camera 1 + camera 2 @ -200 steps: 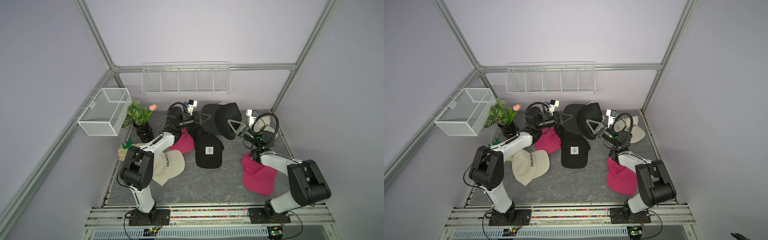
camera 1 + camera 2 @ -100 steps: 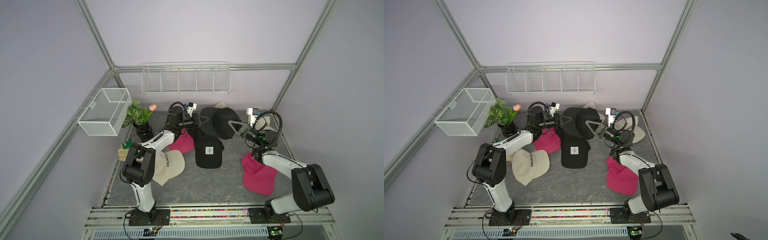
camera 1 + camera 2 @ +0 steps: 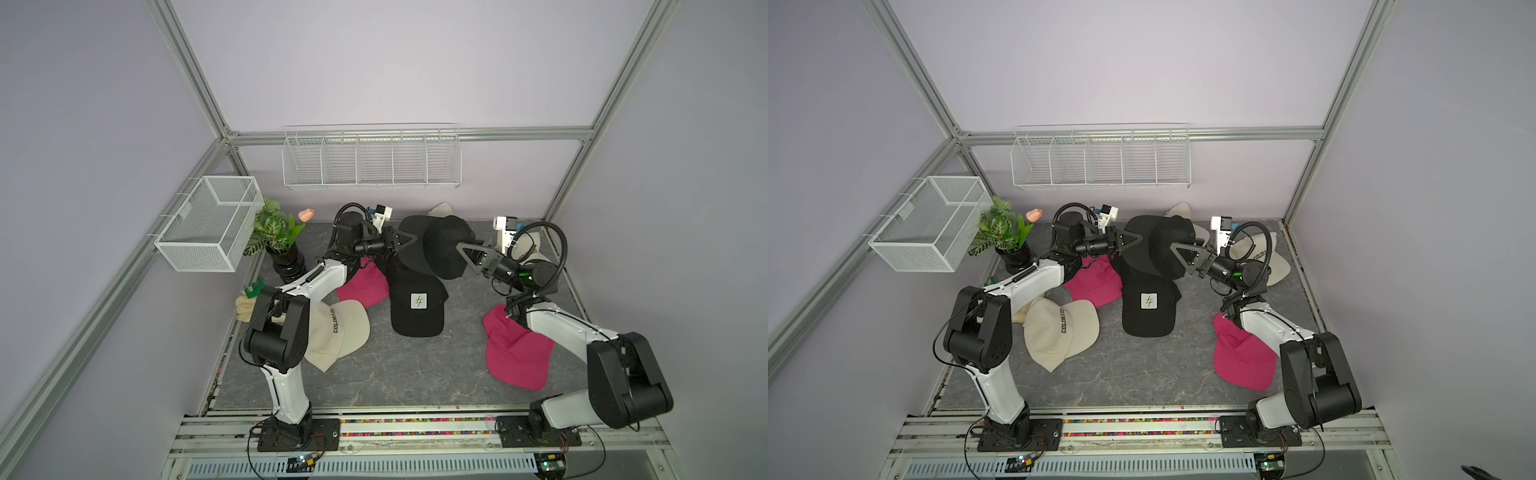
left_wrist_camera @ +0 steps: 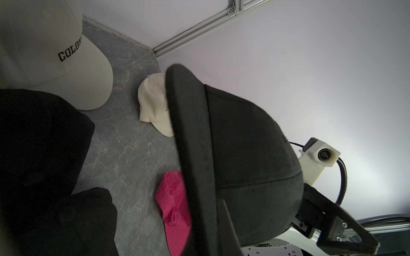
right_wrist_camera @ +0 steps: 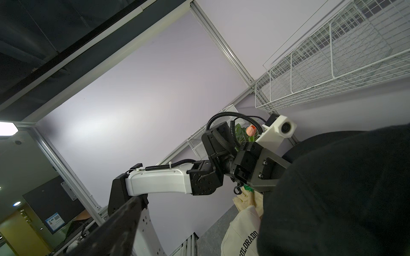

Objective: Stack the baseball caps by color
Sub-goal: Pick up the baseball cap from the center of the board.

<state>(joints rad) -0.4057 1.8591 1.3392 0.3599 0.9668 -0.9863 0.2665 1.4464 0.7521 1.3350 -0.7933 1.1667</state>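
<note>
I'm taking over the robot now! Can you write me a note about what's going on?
Left gripper: shut on the raised black cap's brim.
Right gripper: open at its crown.
Black logo cap lies flat in the middle.
Three cream caps and two pink caps lie scattered apart.
Done: no cream or pink stack yet.
Left: put black on black, then stack cream and pink.

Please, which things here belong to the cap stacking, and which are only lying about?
Job: lifted black cap; logo black cap; cream caps; pink caps.
Lying about: potted plant; folded towel; green toy; wire baskets.
</note>
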